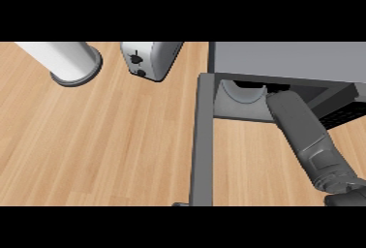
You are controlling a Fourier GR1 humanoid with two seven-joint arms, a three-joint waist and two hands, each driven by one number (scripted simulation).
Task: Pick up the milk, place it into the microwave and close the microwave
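The microwave (289, 58) stands at the upper right with its door (203, 140) swung open towards me and seen edge-on. My right forearm (307, 135) reaches up into the opening. Of my right hand (277, 88) only a dark sliver shows under the microwave's top edge; the rest is hidden inside. A pale round turntable (241, 92) lies on the cavity floor just left of the forearm. I see no milk anywhere; whether it sits inside, behind the arm, cannot be told. My left hand does not show.
A silver toaster (148, 59) stands at the top middle, left of the microwave. A white cylinder on a grey round base (68, 60) stands at the top left. Bare wooden counter (93, 145) spreads left of the open door.
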